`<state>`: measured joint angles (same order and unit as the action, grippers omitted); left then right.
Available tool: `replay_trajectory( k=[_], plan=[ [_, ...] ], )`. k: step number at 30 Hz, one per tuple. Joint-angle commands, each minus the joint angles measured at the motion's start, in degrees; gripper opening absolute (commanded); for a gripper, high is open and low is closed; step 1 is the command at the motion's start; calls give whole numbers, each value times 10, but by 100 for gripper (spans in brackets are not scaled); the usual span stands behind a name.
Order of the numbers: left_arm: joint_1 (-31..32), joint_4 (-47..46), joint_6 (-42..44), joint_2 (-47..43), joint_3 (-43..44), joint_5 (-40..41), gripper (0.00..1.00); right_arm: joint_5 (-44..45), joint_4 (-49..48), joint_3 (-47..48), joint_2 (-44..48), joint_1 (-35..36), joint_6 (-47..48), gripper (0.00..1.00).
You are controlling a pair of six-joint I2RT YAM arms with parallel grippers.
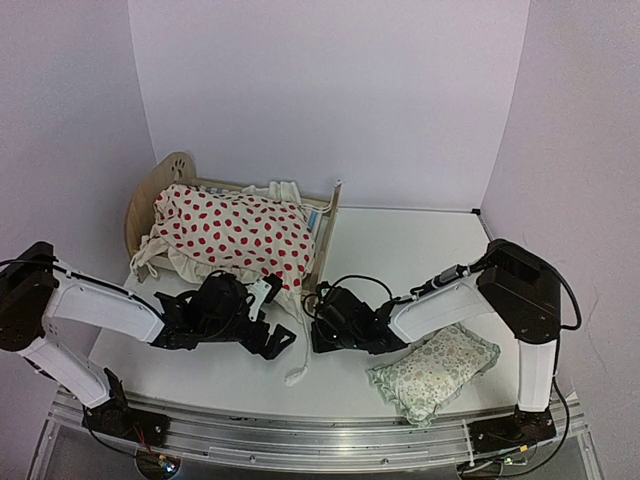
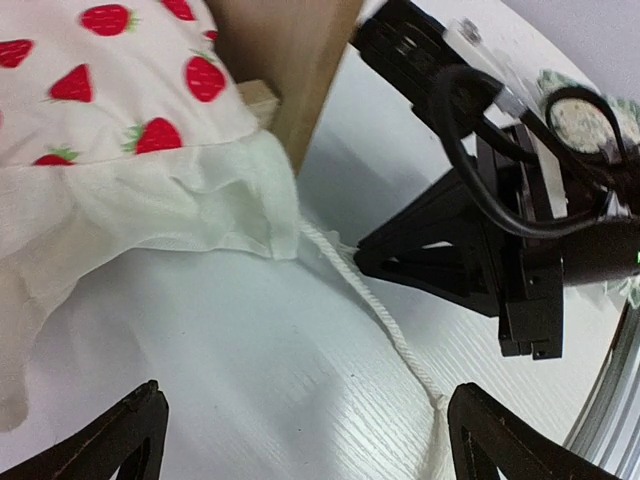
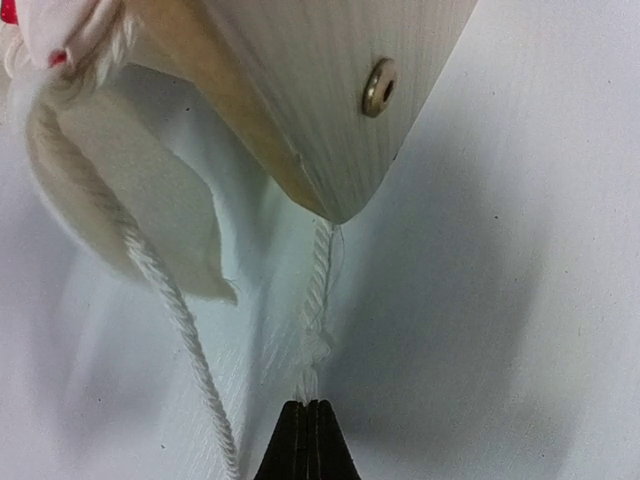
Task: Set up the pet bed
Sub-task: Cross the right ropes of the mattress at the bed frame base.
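Observation:
The pet bed (image 1: 150, 195) stands at the back left, and a cream red-dotted cushion (image 1: 235, 232) is heaped on it. Its wooden footboard (image 3: 330, 100) fills the top of the right wrist view. A short frayed white cord (image 3: 318, 300) comes out from under the footboard leg. My right gripper (image 3: 308, 420) is shut on the end of that cord. My left gripper (image 2: 305, 420) stands wide open over the table just in front of the bed. A second white cord (image 2: 375, 300) runs from the cushion's frill (image 2: 150, 200) past its right finger. Nothing lies between its fingers.
A small green floral pillow (image 1: 435, 368) lies on the table at the front right, beside the right arm. The two grippers (image 1: 312, 320) are close together in front of the footboard (image 1: 327, 225). White walls stand behind and to both sides.

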<state>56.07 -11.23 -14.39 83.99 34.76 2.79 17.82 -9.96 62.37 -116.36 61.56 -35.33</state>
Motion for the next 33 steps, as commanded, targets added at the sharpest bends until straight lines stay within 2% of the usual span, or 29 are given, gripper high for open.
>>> replay_trajectory(
  k=[1,3,7,11,15,20,26,33],
  plan=[
    [-5,-62,-109,-75,-50,92,99,-10,9,4,0,7,11,0],
    [-6,-43,-109,-109,-53,100,99,-13,15,-3,14,8,13,0],
    [-6,31,-62,-136,-23,56,99,-18,21,-26,46,11,9,0],
    [14,120,-40,-104,19,47,90,-48,21,-46,69,13,0,0],
    [69,175,-27,-52,55,98,90,-80,21,-75,94,16,-14,0],
    [78,135,-16,-25,42,21,84,-90,21,-111,126,25,-23,0],
    [82,87,7,29,41,8,82,-102,21,-132,139,32,-28,0],
    [82,48,12,106,59,-26,75,-119,21,-140,140,39,-30,0]
  ],
)
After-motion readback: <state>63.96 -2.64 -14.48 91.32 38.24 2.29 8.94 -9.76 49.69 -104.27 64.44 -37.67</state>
